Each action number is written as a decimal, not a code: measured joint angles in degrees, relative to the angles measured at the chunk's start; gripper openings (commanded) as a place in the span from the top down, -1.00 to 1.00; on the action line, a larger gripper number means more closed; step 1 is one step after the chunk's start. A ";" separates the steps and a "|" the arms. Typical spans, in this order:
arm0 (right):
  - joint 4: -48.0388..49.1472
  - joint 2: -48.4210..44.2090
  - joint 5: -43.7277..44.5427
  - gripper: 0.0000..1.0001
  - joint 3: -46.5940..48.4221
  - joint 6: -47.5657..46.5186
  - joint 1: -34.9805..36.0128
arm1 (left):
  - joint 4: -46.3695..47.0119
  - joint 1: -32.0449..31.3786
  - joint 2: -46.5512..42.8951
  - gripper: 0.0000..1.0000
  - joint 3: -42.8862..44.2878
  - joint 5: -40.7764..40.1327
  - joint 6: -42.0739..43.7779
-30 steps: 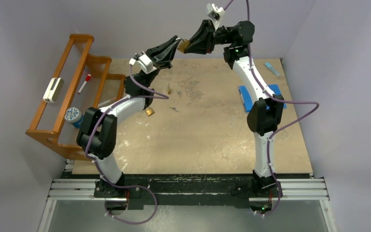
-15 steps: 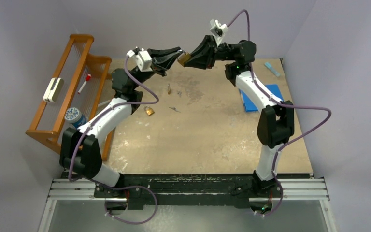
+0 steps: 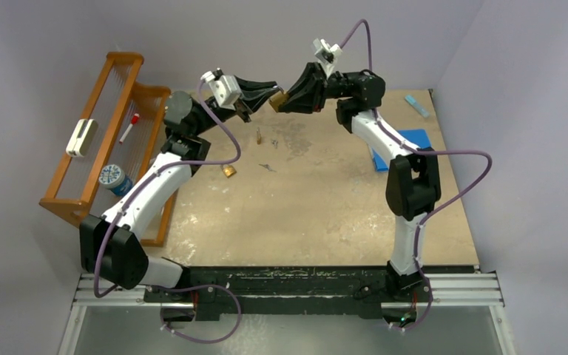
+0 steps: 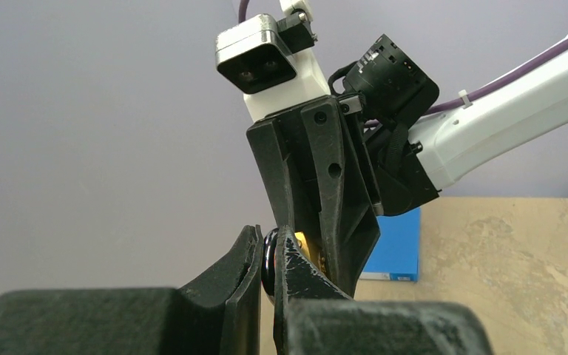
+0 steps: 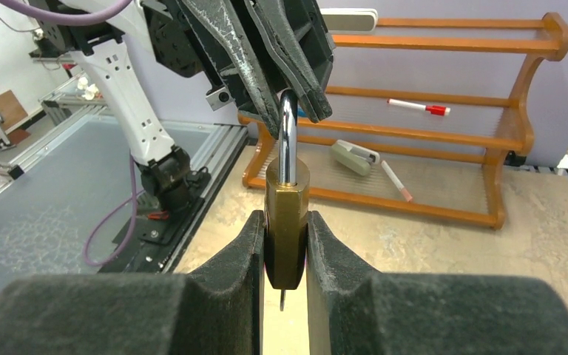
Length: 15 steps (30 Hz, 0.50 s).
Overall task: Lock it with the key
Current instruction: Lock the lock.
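Observation:
A brass padlock [image 3: 279,98] is held in the air above the far middle of the table, between both grippers. My right gripper [image 3: 287,99] is shut on the brass body [image 5: 287,211]. A thin metal tip [image 5: 282,299] sticks out under the body; I cannot tell if it is the key. My left gripper [image 3: 271,94] is shut on the silver shackle [image 5: 288,140], which shows as a dark ring [image 4: 269,260] between its fingers in the left wrist view. A loose key [image 3: 258,136] lies on the table below.
A second small padlock [image 3: 228,171] and another small metal piece [image 3: 266,167] lie on the table. A wooden rack [image 3: 127,58] with a marker, a white block and a tape roll stands at the left. A blue pad [image 3: 388,150] lies at the right.
Both grippers, still joined at the padlock, have shifted slightly toward my base and lower. The left arm's elbow has swung out to the left and the right wrist has dropped.

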 measured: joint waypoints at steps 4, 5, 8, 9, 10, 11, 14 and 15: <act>0.90 0.00 -0.52 1.00 -0.55 0.15 0.15 | -1.68 0.00 -0.61 1.00 0.00 0.48 0.35; 1.05 0.00 -0.83 1.00 -0.59 0.17 0.24 | -2.21 0.00 -0.79 1.00 0.00 0.63 0.44; 1.33 0.00 -1.57 0.83 -0.68 0.20 0.39 | -3.93 0.00 -1.36 1.00 0.09 1.05 0.94; 1.60 -0.02 -1.68 0.60 -0.85 0.20 0.46 | -4.46 0.00 -1.53 1.00 0.17 1.18 1.07; 1.95 -0.11 -1.70 0.38 -1.25 0.20 0.52 | -4.85 0.00 -1.64 1.00 0.28 1.29 1.16; 2.29 -0.20 -1.66 0.13 -1.70 0.28 0.57 | -5.46 0.00 -1.68 1.00 0.44 1.33 1.16; 3.80 -0.59 -0.61 -0.93 -2.54 1.68 1.33 | -8.33 -0.09 -1.77 1.00 0.79 1.66 1.03; 4.13 -1.16 -0.96 -0.97 -2.56 2.58 1.97 | -9.73 -0.22 -1.09 1.00 0.74 1.95 0.92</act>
